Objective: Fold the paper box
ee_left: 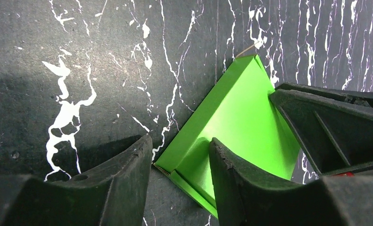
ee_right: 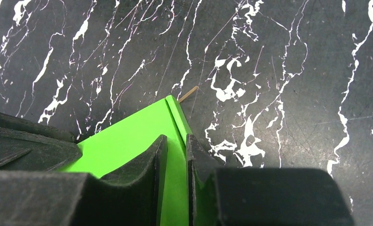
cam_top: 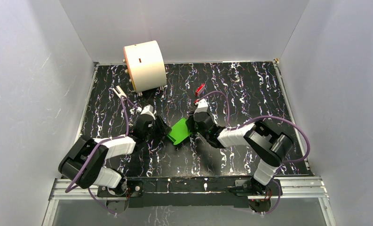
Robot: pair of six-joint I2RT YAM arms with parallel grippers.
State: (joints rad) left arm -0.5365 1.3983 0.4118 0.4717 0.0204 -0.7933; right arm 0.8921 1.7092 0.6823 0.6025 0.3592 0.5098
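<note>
**Item: paper box** [ee_left: 236,113], bright green, lying flat on the black marbled table [ee_left: 81,56], one rim folded up into a narrow strip.

**Hidden or unclear**
- Both wrist views cut off the box at the lower frame edge, so neither shows its whole outline.
- In the left wrist view one black finger [ee_left: 241,188] covers part of the green face, and a finger of the other arm covers the side opposite.
- From above, both sets of fingertips are dark against the dark table and merge with it. Only a green patch shows between them.
- A thin tan sliver [ee_right: 188,94] pokes out at the box's outer corner; what it is cannot be made out.
- Well beyond both jaws are a cream cylinder [cam_top: 144,66] and a red block [cam_top: 200,88], the block too small to read its shape.

**Left gripper** [ee_left: 180,141]
- The jaws stand moderately apart and hold nothing.
- The box's edge and one corner lie in the gap. One finger sits over the green face, the other over bare table just outside the edge.

**Right gripper** [ee_right: 176,139]
- The jaws are drawn nearly together, leaving only a slim gap.
- The folded rim strip runs straight through that gap and both fingers appear to press on it, though contact is hard to confirm.
- The rest of the box spreads out beside one jaw, and bare table lies beside the other.
</note>
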